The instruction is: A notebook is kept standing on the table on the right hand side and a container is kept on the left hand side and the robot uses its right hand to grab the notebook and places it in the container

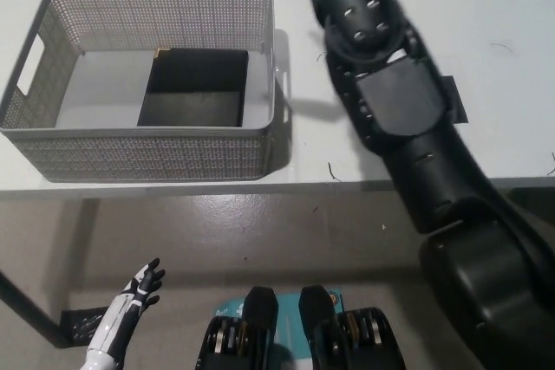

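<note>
Notebook (194,86) flat inside container (139,155); right arm (390,101) over table (486,6), robot hand unseen, state unknown.

- The right arm (408,127) is black throughout — glossy, rounded shells that widen toward the shoulder.
- A silver ring bands it near the wrist, with small pale screw heads just below.
- One flatter matte panel sits mid-forearm.
- The left hand (130,305) is white with black fingers, possibly dark-striped — too small to tell.
</note>
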`<act>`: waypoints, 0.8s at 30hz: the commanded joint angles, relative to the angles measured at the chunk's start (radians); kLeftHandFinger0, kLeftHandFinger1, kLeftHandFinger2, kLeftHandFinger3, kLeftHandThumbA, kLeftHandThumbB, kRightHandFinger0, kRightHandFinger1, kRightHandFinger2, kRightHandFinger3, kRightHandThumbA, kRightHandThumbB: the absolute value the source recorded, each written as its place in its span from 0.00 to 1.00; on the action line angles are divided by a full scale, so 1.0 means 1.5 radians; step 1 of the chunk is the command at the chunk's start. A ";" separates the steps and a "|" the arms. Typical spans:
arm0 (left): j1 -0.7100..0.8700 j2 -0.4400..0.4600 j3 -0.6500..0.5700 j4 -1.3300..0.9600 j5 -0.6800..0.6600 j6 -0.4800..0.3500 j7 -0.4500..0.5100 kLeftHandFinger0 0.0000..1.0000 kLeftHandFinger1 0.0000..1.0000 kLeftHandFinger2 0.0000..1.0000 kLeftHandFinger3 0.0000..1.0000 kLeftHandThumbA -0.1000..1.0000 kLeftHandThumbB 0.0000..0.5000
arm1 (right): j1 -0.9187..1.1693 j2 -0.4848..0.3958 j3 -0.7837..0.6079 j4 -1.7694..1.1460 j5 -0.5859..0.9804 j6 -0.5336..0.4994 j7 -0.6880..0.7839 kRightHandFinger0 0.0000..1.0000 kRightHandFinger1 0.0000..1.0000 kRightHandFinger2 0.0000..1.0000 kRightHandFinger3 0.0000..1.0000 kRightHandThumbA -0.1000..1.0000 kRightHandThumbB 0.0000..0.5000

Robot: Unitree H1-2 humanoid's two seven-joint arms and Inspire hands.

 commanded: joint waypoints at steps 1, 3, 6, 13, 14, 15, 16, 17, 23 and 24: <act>-0.012 0.015 -0.004 -0.015 -0.005 -0.012 -0.020 1.00 1.00 1.00 1.00 1.00 0.13 | -0.018 -0.079 -0.059 -0.398 0.044 0.122 0.035 1.00 1.00 1.00 1.00 1.00 0.95; -0.014 0.017 -0.006 -0.014 0.000 -0.013 -0.020 1.00 1.00 1.00 1.00 1.00 0.12 | 0.023 -0.102 -0.068 -0.497 0.063 0.137 0.046 1.00 1.00 1.00 1.00 0.95 0.93; -0.015 0.017 -0.007 -0.012 0.006 -0.013 -0.015 1.00 1.00 1.00 1.00 1.00 0.14 | 0.085 -0.129 -0.078 -0.625 0.071 0.174 0.053 1.00 1.00 1.00 1.00 0.96 0.93; -0.021 0.017 -0.002 -0.010 0.000 -0.009 -0.016 1.00 1.00 1.00 1.00 1.00 0.12 | 0.328 -0.180 -0.089 -0.856 0.028 0.082 0.059 1.00 1.00 1.00 1.00 1.00 0.81; -0.021 0.017 -0.003 -0.010 0.001 -0.009 -0.016 1.00 1.00 1.00 1.00 1.00 0.10 | 0.378 -0.185 -0.089 -0.883 0.049 0.069 0.056 1.00 1.00 1.00 1.00 0.98 0.82; -0.021 0.020 -0.006 -0.008 0.011 -0.012 -0.014 1.00 1.00 1.00 1.00 1.00 0.13 | 0.425 -0.185 -0.087 -0.906 0.081 0.062 0.051 1.00 1.00 1.00 1.00 0.91 0.82; -0.021 0.022 -0.009 -0.008 0.020 -0.013 -0.012 1.00 1.00 1.00 1.00 1.00 0.12 | 0.460 -0.187 -0.083 -0.920 0.100 0.054 0.049 1.00 1.00 1.00 1.00 0.90 0.82; -0.022 0.022 -0.009 -0.007 0.016 -0.011 -0.014 1.00 1.00 1.00 1.00 1.00 0.14 | 0.498 -0.186 -0.076 -0.931 0.114 0.050 0.047 1.00 1.00 1.00 1.00 0.88 0.85; -0.018 0.019 -0.004 -0.008 0.000 -0.008 -0.020 1.00 1.00 1.00 1.00 1.00 0.13 | 0.723 -0.137 -0.022 -0.835 0.028 -0.052 0.041 1.00 1.00 1.00 1.00 1.00 0.82; -0.018 0.020 -0.004 -0.006 0.001 -0.011 -0.020 1.00 1.00 1.00 1.00 1.00 0.13 | 0.739 -0.139 -0.022 -0.819 0.019 -0.057 0.042 1.00 1.00 1.00 1.00 1.00 0.82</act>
